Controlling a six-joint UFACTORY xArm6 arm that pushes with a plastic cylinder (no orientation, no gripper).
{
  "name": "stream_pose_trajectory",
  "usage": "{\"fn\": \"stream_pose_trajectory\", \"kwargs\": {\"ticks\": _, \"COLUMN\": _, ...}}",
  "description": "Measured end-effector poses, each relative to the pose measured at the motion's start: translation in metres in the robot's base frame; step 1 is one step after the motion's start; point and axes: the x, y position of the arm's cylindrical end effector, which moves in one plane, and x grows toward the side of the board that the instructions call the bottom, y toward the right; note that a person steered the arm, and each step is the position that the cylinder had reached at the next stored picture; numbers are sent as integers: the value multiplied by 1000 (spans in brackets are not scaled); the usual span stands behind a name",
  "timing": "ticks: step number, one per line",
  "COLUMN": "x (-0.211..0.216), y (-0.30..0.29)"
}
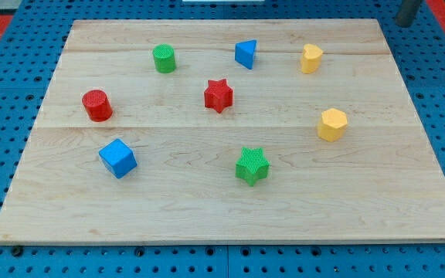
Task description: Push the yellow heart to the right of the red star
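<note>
Green star [252,166]; yellow heart [310,58] (tip [402,23] upper-right)

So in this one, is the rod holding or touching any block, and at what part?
Nothing is held. Only part of the rod shows at the view's top right corner, off the board; my tip can be made out, and no block is near it.

Eight blocks (two per colour): two red [218,95], two green [164,59], two blue [117,158], two yellow [310,59].
</note>
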Motion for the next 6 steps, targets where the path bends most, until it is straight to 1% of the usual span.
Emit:
{"fn": "stream_pose_trajectory", "kwargs": {"ticks": 2, "x": 8, "y": 1}}
{"fn": "stream_pose_trajectory", "kwargs": {"ticks": 3, "x": 38, "y": -23}}
{"fn": "stream_pose_trajectory", "kwargs": {"ticks": 4, "x": 65, "y": -108}}
{"fn": "stream_pose_trajectory", "kwargs": {"ticks": 6, "x": 76, "y": -185}}
